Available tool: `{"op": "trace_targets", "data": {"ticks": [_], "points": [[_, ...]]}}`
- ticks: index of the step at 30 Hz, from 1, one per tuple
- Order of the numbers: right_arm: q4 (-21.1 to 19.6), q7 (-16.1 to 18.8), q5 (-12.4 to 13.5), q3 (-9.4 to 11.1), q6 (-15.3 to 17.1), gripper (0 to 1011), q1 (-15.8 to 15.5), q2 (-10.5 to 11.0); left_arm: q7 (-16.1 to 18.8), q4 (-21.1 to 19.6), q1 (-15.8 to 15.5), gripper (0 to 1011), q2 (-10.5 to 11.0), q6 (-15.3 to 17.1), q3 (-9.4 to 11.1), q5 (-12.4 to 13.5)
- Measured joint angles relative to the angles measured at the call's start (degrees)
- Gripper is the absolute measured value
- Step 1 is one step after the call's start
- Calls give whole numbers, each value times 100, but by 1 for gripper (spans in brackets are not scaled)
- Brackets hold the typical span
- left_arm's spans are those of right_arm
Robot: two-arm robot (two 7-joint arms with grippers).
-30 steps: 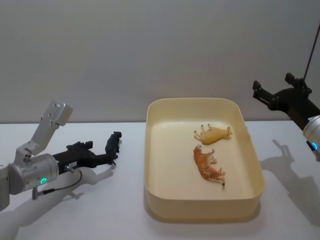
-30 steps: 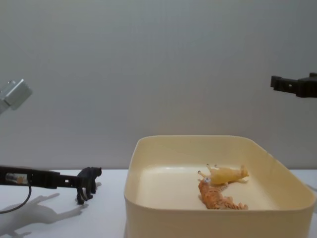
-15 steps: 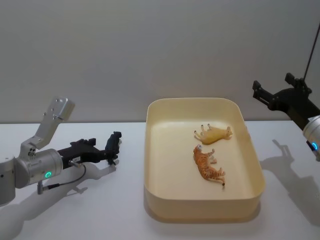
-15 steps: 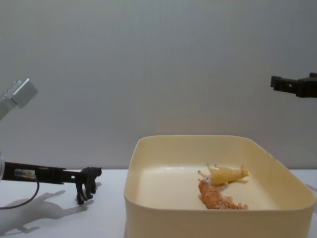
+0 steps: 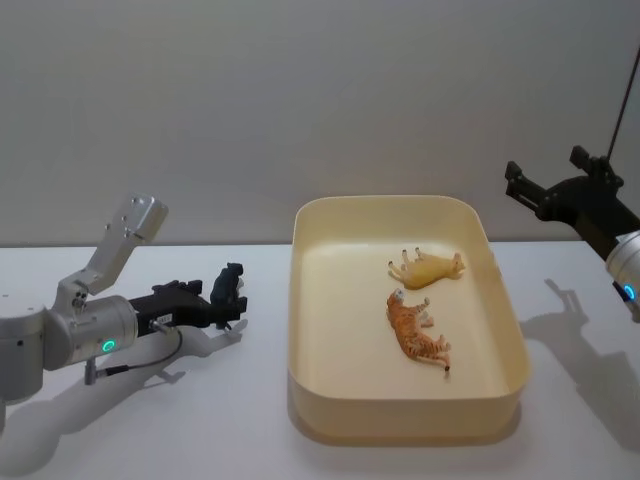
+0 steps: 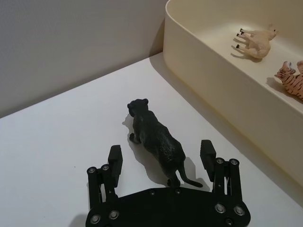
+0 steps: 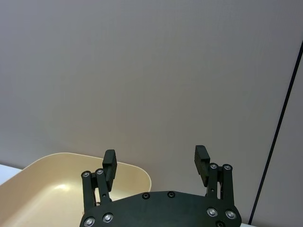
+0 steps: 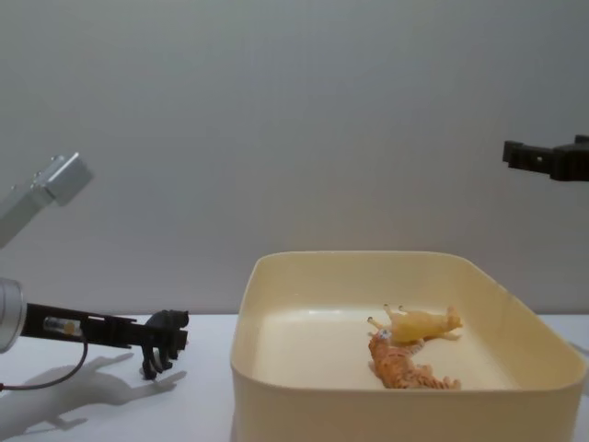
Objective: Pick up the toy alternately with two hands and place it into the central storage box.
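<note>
Landmark: the storage box (image 5: 318,400), a cream-yellow tub with rounded corners, sitting on the white table (image 5: 200,430).

Left of the box, on the table: a small black toy panther (image 5: 227,290). It stands upright on its feet, head pointing away from the robot, tail toward the gripper. It is near the box's left wall but not touching it.

Left gripper (image 5: 222,310): low over the table, left of the box, reaching in toward the panther. In the left wrist view its two fingers (image 6: 115,158) are spread wide, one on each side of the panther's hindquarters (a clear gap shows between each pad and the toy's flanks). Nothing is gripped. The tail end of the panther lies close to the gripper's palm plate. A green ring light glows on the silver-grey arm behind it.

Inside the box, toward its far right: a pale yellow toy animal (image 5: 428,268) lying on its side, legs pointing left. Just nearer the robot than that one, an orange striped tiger (image 5: 414,331), also on its side, on the box floor. The two lie close together; contact between them cannot be told.

Right gripper (image 5: 530,190): held high, above and to the right of the box, well apart from every toy. Its fingers stand open and hold nothing.
</note>
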Motion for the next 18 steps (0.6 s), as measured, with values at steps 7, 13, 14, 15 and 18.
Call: {"op": "trace_targets", "data": {"ticks": [7,13,14,15,18], "points": [[0,0,0,0,0,1001,0,0,106,65,-67,918,-48,48,42,74],[0,0,0,0,0,1001,0,0,146,90,-93,781,-67,66,58,103],[0,0,0,0,0,1001,0,0,154,95,-99,730,-71,70,61,111],[0,0,0,0,0,1001,0,0,159,97,-102,705,-73,72,63,114],[0,0,0,0,0,1001,0,0,169,106,-110,606,-78,77,68,120]]}}
